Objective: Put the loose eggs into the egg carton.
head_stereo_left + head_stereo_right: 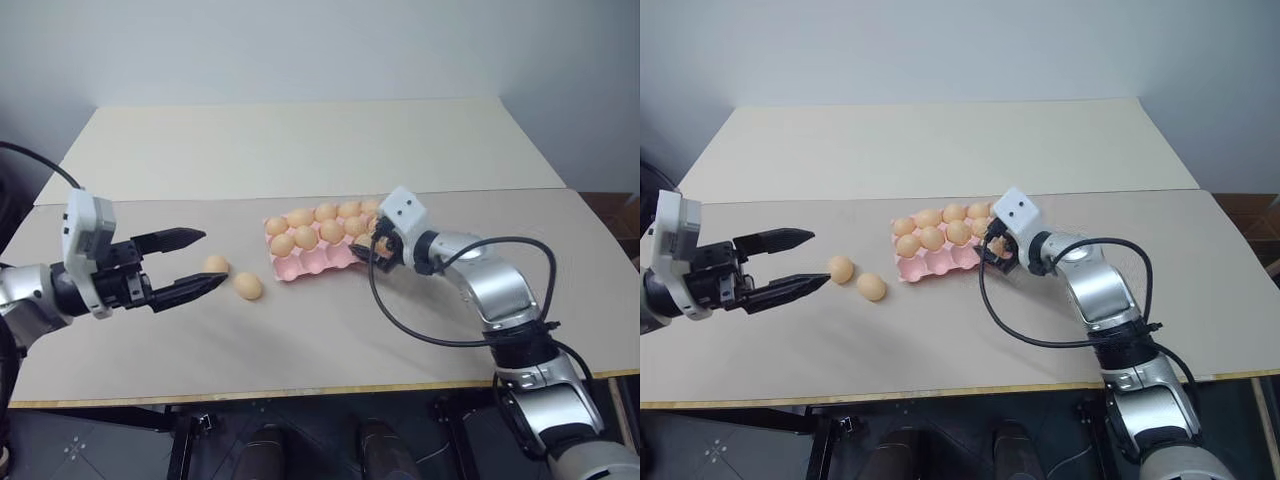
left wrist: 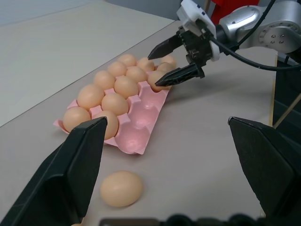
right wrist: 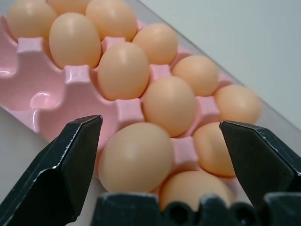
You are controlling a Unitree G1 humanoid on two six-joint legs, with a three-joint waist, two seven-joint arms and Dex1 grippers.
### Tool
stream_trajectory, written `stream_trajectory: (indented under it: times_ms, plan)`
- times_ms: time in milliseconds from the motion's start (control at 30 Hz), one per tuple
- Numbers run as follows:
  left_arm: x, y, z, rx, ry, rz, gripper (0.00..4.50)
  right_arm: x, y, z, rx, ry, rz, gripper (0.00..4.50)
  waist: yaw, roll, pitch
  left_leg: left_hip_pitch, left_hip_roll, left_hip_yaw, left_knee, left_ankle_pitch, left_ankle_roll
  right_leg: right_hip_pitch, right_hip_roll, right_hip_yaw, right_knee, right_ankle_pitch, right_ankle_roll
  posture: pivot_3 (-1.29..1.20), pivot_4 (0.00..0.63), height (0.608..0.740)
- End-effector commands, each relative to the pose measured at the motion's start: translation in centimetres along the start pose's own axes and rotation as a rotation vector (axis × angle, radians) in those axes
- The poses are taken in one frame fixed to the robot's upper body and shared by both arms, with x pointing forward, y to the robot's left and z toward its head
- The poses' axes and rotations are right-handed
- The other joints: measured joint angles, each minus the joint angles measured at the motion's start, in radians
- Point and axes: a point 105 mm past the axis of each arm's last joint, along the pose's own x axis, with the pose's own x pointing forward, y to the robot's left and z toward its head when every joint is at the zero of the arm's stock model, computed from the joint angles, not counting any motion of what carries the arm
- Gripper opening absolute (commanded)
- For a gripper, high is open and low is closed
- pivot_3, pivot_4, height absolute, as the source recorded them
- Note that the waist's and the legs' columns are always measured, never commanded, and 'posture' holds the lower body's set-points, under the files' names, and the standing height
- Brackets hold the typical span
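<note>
A pale table [image 1: 300, 150] holds the pink egg carton [image 1: 310, 262], its long side running left to right, slightly slanted (near row mostly bare). Two loose eggs [image 1: 247, 286] lie just left of it. The right gripper [image 2: 175, 60] hovers spread over the carton's right end; the left gripper [image 1: 195, 262] is spread beside the eggs.

No readable text, labels, brands, numbers or signs anywhere in these views. The egg carton [image 1: 312, 262] is plain pink, the eggs are unmarked, and the table [image 1: 300, 150] surface is bare of print.
</note>
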Motion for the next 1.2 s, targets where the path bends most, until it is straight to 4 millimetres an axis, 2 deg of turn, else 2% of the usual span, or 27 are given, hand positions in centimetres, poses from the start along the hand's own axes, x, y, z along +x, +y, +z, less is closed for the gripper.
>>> stream_trajectory:
  times_ms: [33, 167, 267, 400, 500, 633, 800, 867, 967, 1200]
  plan:
    - [-0.8, 0.2, 0.5, 0.043, 0.007, 0.021, 4.50, -4.4, -1.7, 3.0, -0.014, -0.116, -0.024, 4.46, 0.003, 0.000, 0.000, 0.000, 0.000, 0.000, 0.000, 0.000, 0.000, 0.000, 0.000, 0.000, 0.000, 0.000, 0.000, 0.00, 0.150, 0.740]
    - [-2.4, 1.3, -0.5, 0.035, 0.067, 0.070, 4.50, -8.6, -2.6, 2.7, -0.021, -0.142, -0.010, 4.46, 0.005, 0.000, 0.000, 0.000, 0.000, -0.001, 0.000, 0.000, 0.000, 0.001, 0.000, -0.001, -0.002, 0.000, 0.000, 0.00, 0.150, 0.740]
    - [-3.4, 1.7, -0.7, 0.022, 0.071, 0.084, 4.50, -12.1, -2.8, 0.7, -0.036, -0.121, 0.034, 4.46, 0.005, 0.000, 0.000, 0.002, 0.000, 0.000, 0.000, 0.000, 0.000, 0.004, 0.000, -0.001, -0.002, 0.000, 0.000, 0.00, 0.150, 0.740]
    - [-3.9, 1.6, -1.1, 0.008, 0.076, 0.074, 4.50, -14.5, -2.2, -2.0, -0.082, -0.062, 0.096, 4.46, 0.002, 0.000, 0.000, 0.003, 0.000, 0.001, 0.000, 0.000, 0.000, 0.005, 0.000, -0.001, -0.002, 0.000, 0.000, 0.00, 0.150, 0.740]
    - [-3.7, 1.5, -1.7, -0.011, 0.072, 0.079, 4.50, -14.8, -2.4, -3.5, -0.066, -0.025, 0.087, 4.46, -0.004, -0.001, 0.000, 0.004, 0.001, 0.002, 0.000, 0.000, 0.001, 0.005, 0.000, 0.000, -0.002, 0.000, 0.000, 0.00, 0.150, 0.740]
    - [-3.1, 1.2, -1.5, -0.012, 0.062, 0.069, 4.50, -13.8, -2.8, -3.1, -0.061, -0.047, 0.068, 4.46, -0.005, 0.000, 0.000, 0.006, 0.001, 0.004, 0.000, 0.000, 0.001, 0.006, 0.000, 0.001, -0.001, 0.000, 0.000, 0.00, 0.150, 0.740]
    - [-2.4, 1.2, -1.1, 0.004, 0.048, 0.066, 4.50, -11.4, -4.7, -3.6, -0.029, 0.008, -0.006, 4.46, -0.001, -0.001, 0.000, 0.005, 0.001, 0.004, 0.000, 0.000, 0.001, 0.005, 0.000, 0.001, -0.002, 0.000, 0.000, 0.00, 0.150, 0.740]
    - [-2.1, 1.0, -1.0, 0.003, 0.041, 0.059, 4.50, -9.5, -6.0, -4.0, 0.015, 0.043, -0.075, 4.46, -0.002, -0.001, 0.000, 0.004, 0.001, 0.003, 0.000, 0.000, 0.001, 0.005, 0.000, 0.001, -0.002, 0.000, 0.000, 0.00, 0.150, 0.740]
    - [-1.8, 0.8, -1.0, -0.009, 0.027, 0.053, 4.50, -6.9, -7.0, -4.3, 0.048, 0.053, -0.104, 4.46, -0.004, -0.001, 0.000, 0.004, 0.001, 0.004, 0.000, 0.000, 0.000, 0.004, 0.000, 0.002, -0.001, 0.000, 0.000, 0.00, 0.150, 0.740]
    - [-1.8, 0.5, -1.2, -0.013, 0.034, 0.052, 4.50, -3.0, -8.6, -5.2, 0.154, 0.092, -0.157, 4.46, -0.001, -0.001, 0.000, 0.002, 0.001, 0.003, 0.000, 0.000, 0.000, 0.002, 0.000, 0.001, -0.002, 0.000, 0.000, 0.00, 0.150, 0.740]
